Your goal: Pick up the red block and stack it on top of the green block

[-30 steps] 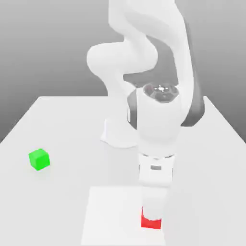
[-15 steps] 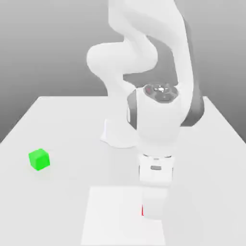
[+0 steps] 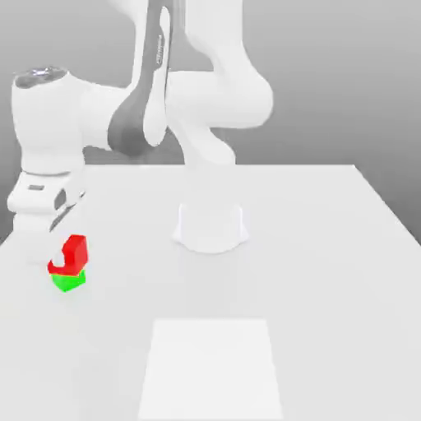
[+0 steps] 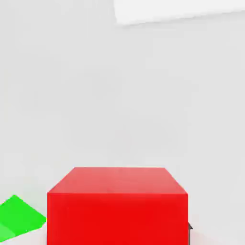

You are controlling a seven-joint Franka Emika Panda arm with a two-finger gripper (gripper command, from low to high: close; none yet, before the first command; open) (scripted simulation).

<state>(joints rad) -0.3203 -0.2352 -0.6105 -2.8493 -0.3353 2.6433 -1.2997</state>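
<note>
exterior view: gripper (image 3: 59, 261) pinching red block (image 3: 71, 254) beside green block (image 3: 68, 281) near table (image 3: 329, 271) edge

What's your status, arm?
Gripper over the exterior view's left of the table. Red block held in the air beside green block. Nothing in the way.

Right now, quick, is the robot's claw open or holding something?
Gripper: closed on the small matte bright red cube, in the air beside the small matte bright green cube.

Exterior faces arm; hand view close; both share red block (image 3: 72, 253) (image 4: 117, 206).
</note>
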